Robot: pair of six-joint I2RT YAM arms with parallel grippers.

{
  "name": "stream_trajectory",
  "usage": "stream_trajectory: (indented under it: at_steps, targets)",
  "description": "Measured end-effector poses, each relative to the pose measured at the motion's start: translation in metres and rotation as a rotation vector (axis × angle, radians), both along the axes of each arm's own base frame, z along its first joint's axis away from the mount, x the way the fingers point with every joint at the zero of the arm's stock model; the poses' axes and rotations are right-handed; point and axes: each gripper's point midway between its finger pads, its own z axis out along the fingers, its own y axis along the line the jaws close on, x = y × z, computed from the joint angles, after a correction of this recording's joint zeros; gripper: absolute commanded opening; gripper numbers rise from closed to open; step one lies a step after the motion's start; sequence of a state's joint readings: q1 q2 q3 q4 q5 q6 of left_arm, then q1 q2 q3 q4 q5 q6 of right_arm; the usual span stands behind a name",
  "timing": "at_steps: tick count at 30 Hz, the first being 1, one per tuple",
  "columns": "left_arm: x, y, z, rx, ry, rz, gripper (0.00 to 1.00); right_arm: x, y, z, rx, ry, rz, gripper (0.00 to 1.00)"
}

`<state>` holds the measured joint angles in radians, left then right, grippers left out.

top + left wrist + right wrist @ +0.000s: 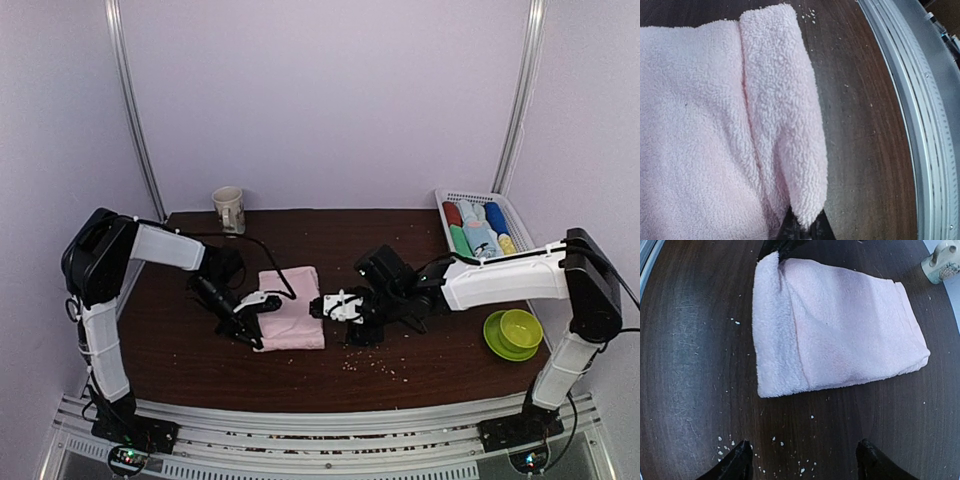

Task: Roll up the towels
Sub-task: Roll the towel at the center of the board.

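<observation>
The pink towel (292, 308) was laid mid-counter (400, 350), its folded near edge pinched by the left claw (256, 338), while the right claw (322, 306) was held spread just beside it.

no readable text, labels or numbers visible

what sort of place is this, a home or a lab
Probably a robot lab booth: plain pale walls box in a dark table, two arms are bolted to a metal rail at its near edge, and a white basket holds rolled towels.
</observation>
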<state>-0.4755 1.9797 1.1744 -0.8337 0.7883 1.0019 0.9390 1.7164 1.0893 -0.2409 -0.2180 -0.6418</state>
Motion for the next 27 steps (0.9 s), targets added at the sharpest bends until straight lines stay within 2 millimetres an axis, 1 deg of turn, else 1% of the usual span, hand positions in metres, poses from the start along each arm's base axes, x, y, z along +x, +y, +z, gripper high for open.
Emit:
stream_trajectory:
  at_steps: [3, 7, 9, 12, 16, 18, 20, 21, 23, 27]
  targets:
    - [0.001, 0.001, 0.001, -0.015, 0.099, 0.018, 0.00, -0.012, 0.009, -0.006, -0.003, -0.057, 0.046, 0.70]
    - [0.001, 0.002, 0.001, -0.019, 0.193, 0.037, 0.00, -0.021, 0.026, -0.005, 0.023, -0.117, 0.084, 0.69]
    - [0.001, 0.003, 0.001, -0.017, 0.223, 0.044, 0.00, -0.020, 0.035, -0.003, 0.052, -0.140, 0.087, 0.67]
    - [0.000, 0.004, 0.001, -0.010, 0.264, 0.053, 0.00, -0.013, 0.042, -0.008, 0.076, -0.153, 0.071, 0.63]
    - [0.001, 0.005, 0.000, -0.003, 0.314, 0.067, 0.00, -0.010, 0.047, -0.030, 0.068, -0.126, 0.049, 0.58]
    - [0.002, 0.006, 0.000, -0.001, 0.341, 0.075, 0.00, -0.009, 0.049, -0.040, 0.058, -0.106, 0.040, 0.51]
    - [0.002, 0.007, -0.001, 0.001, 0.367, 0.083, 0.00, -0.007, 0.052, -0.047, 0.056, -0.087, 0.030, 0.38]
    - [0.002, 0.007, -0.001, 0.000, 0.378, 0.087, 0.00, -0.007, 0.055, -0.048, 0.060, -0.076, 0.026, 0.34]
    - [0.002, 0.008, -0.002, -0.003, 0.398, 0.096, 0.00, -0.005, 0.060, -0.046, 0.087, -0.039, 0.015, 0.31]
    - [0.002, 0.011, -0.001, 0.000, 0.408, 0.102, 0.00, 0.001, 0.071, -0.033, 0.146, 0.027, 0.021, 0.23]
